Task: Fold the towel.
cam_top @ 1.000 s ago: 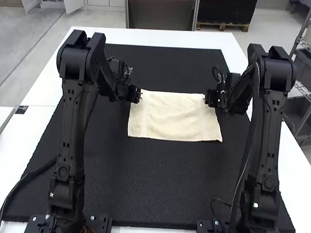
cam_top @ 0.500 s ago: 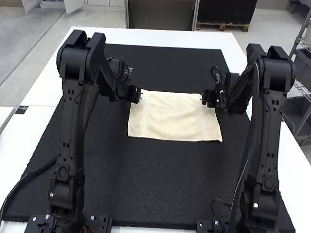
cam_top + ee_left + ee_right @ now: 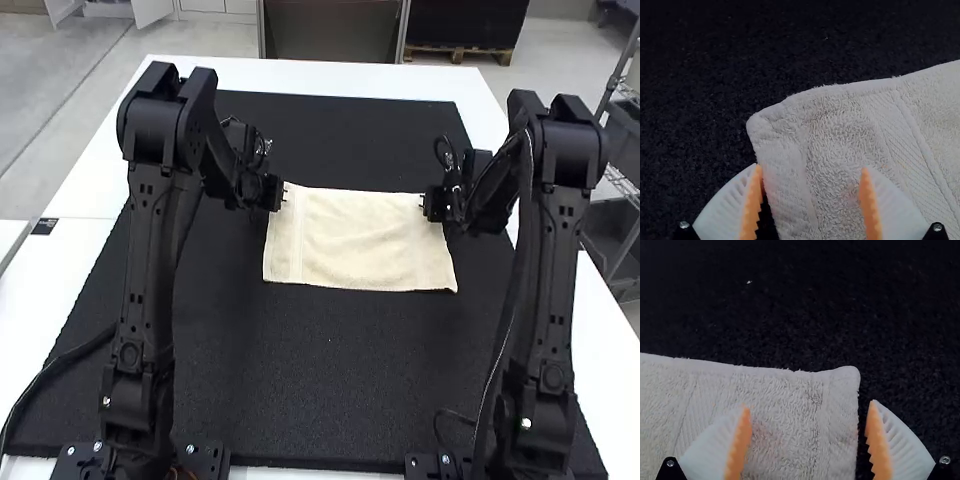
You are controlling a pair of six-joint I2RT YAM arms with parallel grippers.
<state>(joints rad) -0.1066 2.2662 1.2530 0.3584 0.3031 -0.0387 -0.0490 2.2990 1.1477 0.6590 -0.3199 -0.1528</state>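
So I've got both arms posed almost like mirror images here. The left arm [image 3: 150, 250] climbs from the near edge of the mat, bends at its high elbow, then angles forward, inward and down, so the left gripper [image 3: 278, 194] sits at the towel's far left corner. The right arm [image 3: 560, 260] does the same from its side, with the right gripper [image 3: 428, 204] at the far right corner.

Both grippers are about half open and closing — the wrist views give me a big gap between the orange pads [image 3: 754, 202], and neither has hold of any cloth. Each one has a side edge of the towel running between its white fingers [image 3: 900, 445].

The cream towel [image 3: 360, 240] is spread out on the mat between the arms, a bit wavy along its far edge, with a woven band near each short side. Under it is a big black mat [image 3: 300, 380] on a white tabletop [image 3: 340, 73] — the right wrist view shows me a tiny pale speck [image 3: 749, 282] on the mat past the cloth.
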